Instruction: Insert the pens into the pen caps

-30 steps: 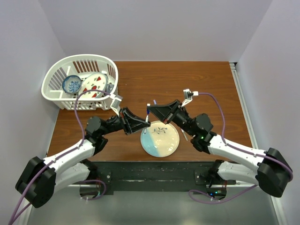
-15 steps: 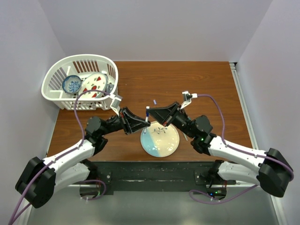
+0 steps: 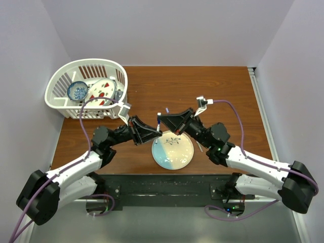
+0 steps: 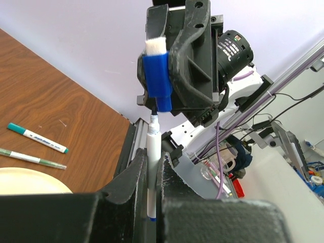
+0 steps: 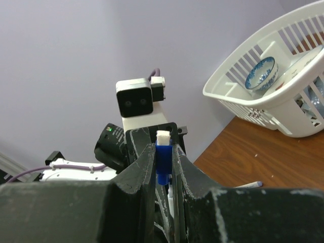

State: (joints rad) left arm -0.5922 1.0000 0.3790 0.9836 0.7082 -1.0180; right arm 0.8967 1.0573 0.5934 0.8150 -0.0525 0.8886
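Note:
My left gripper [image 4: 151, 169] is shut on a white pen [image 4: 153, 147] with a blue end, held upright. Its dark tip sits just under the open end of a blue pen cap [image 4: 158, 81]. My right gripper [image 5: 163, 152] is shut on that cap [image 5: 163, 161], with the pen [image 5: 172, 195] right below it. In the top view the two grippers [image 3: 158, 132] [image 3: 161, 120] meet above the far rim of the plate [image 3: 172, 152]. Two more pens lie on the table, one teal-ended [image 4: 38, 138] and one thin green [image 4: 31, 158]. A third pen [image 3: 166, 110] lies beyond the grippers.
A white basket [image 3: 86, 88] holding a blue bowl [image 3: 77, 91] and a patterned dish stands at the far left. The cream-and-blue plate's rim [image 4: 30, 182] shows in the left wrist view. Walls close in the table on three sides.
The right gripper with the cap has edged slightly left, toward the pen tip. The left arm holds still and both grips are unchanged.

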